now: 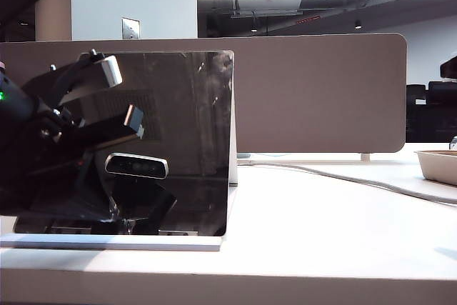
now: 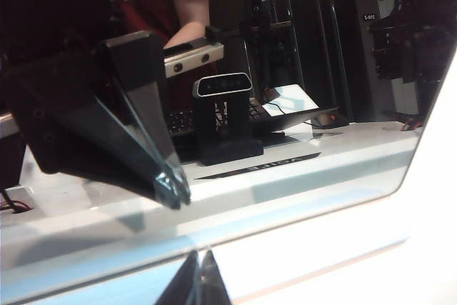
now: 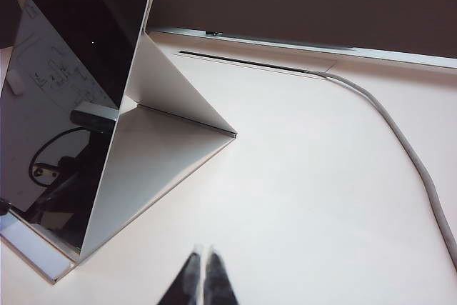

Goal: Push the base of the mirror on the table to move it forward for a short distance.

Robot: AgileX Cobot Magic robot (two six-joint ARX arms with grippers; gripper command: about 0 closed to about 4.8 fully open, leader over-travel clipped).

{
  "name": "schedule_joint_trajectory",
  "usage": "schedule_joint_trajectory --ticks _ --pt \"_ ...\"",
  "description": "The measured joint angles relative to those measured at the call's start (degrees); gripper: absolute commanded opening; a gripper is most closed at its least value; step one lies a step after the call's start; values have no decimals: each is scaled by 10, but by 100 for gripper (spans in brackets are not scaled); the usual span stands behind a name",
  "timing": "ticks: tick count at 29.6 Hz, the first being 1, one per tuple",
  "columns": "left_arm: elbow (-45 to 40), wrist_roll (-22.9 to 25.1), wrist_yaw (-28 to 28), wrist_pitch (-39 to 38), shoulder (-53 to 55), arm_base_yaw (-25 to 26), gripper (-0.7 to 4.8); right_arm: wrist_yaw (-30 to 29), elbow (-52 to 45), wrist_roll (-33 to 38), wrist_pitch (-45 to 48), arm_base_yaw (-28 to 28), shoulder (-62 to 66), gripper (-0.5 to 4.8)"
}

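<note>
I run both arms from far away. The mirror (image 1: 143, 141) stands on the table (image 1: 328, 226), w/ its base (image 1: 114, 242) lying flat under it, near the front edge.

Left gripper (image 2: 199, 276): tips pressed together, nothing between them. The mirror glass is right in front of these tips, very close, and the base strip lies just ahead of them & a bit lower. I can't tell if the tips touch the base yet. The base's long side runs across the tips, not along them, so a straight push ahead meets it flat on.

Right gripper (image 3: 202, 276): tips also pressed together, holding nothing. From here the mirror (image 3: 68, 105) is ahead & off to one side, well apart, and I see its back prop (image 3: 178, 98), as well as the front. A grey cable (image 3: 410, 155) runs on the other side of these tips, clear of the mirror.

So the left arm is nearer, by a lot. I think it's the one to push. I'd keep the tips low, on the base & not the glass, since a push high up may tip the mirror back.
</note>
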Motion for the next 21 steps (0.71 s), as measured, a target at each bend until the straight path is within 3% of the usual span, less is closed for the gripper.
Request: schedule_joint_trajectory --ticks 21 --pt "4 -71 46 33 59 -8 3 0 0 0 0 0 0 22"
